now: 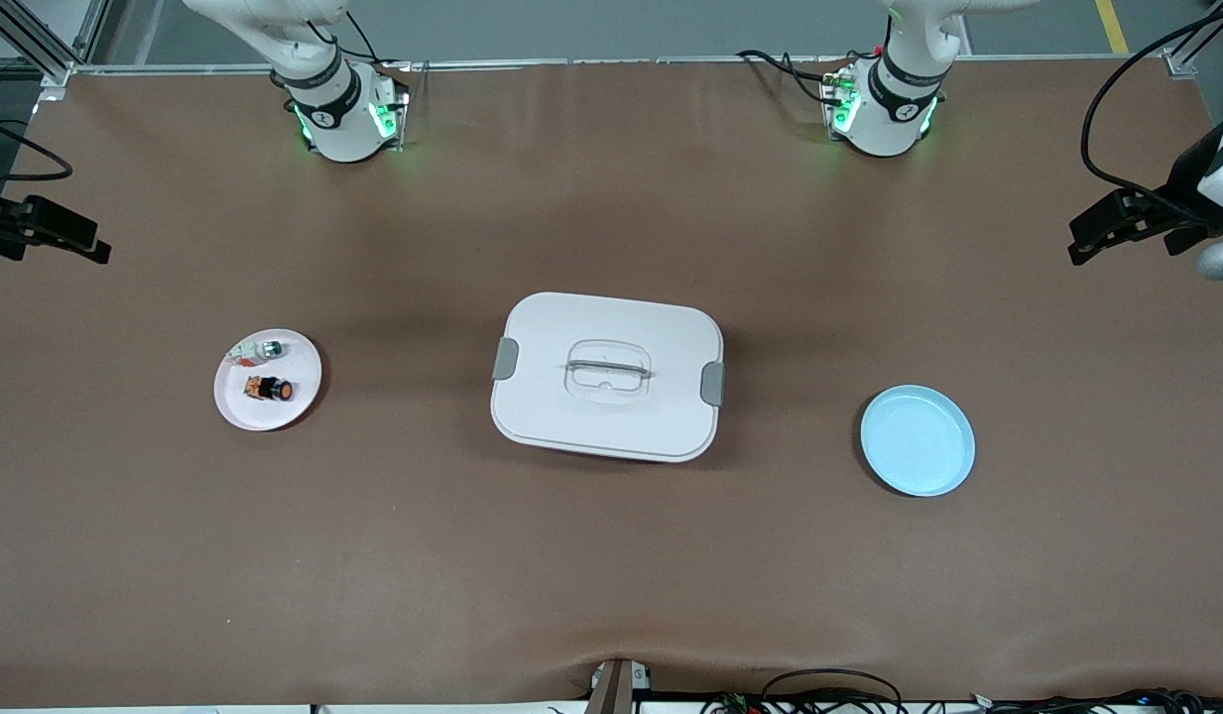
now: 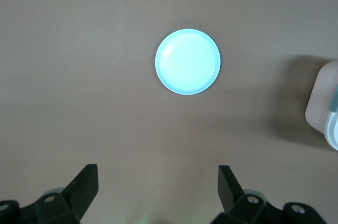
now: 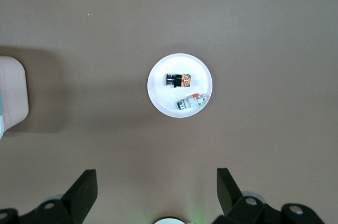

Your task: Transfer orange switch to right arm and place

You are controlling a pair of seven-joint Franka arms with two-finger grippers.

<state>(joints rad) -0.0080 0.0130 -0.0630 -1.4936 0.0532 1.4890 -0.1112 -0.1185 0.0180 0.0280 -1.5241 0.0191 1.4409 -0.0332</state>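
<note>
Still at the outset, nothing grasped: left end effector [image 2: 156, 189] spread over the blue plate [image 1: 917, 440]; right end effector [image 3: 154, 192] spread over the white plate [image 1: 232, 405] holding one orange switch [image 1: 270, 390] beside one whitish piece [image 1: 256, 349]. One lidded box [image 1: 607, 376] between. Next, presumably: descend onto the switch, pinching squarely.

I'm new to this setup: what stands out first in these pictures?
A big white lidded box sits mid-table. Toward the right arm's end, a white plate holds the orange switch and a small whitish piece; toward the left arm's end lies a bare light-blue plate.
</note>
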